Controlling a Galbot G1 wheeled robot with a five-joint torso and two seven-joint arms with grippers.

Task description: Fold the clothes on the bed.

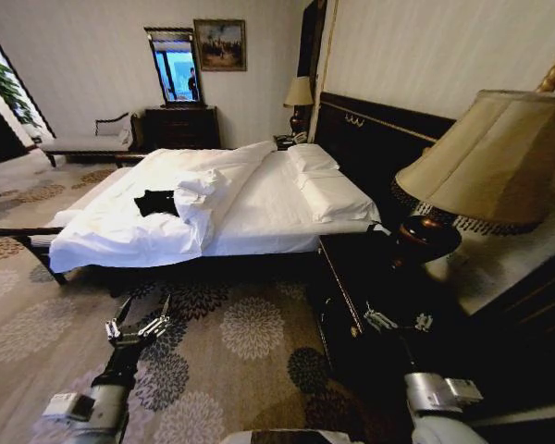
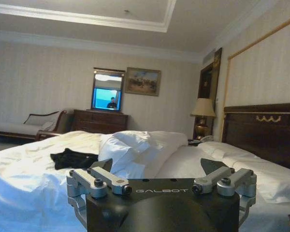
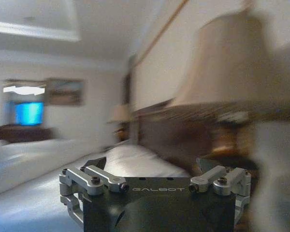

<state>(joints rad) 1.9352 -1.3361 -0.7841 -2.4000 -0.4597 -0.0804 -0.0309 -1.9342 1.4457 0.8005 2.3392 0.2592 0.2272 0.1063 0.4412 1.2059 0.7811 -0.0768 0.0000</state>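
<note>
Dim, warm room with one badly smeared view

We are seeing daylight glaring in the mirror (image 1: 177, 72) beyond the bed (image 1: 259, 199), whose white sheets are shining brightest; the head view is bowing at its edges, the nightstand (image 1: 370, 305) is sinking into shadow, and the right wrist view is smearing the lamp (image 3: 222, 67).

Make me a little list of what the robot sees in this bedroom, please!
clothes: crumpled black soft-fabric T-shirt, unfolded, on the white duvet
bed: large white-sheeted bed with dark wooden frame, duvet bunched beside the shirt
left tool: open, held low above the floral carpet, short of the bed
right tool: open, low beside the dark wooden nightstand
nearby: tan-shaded bedside lamp close on the robot's right
</note>
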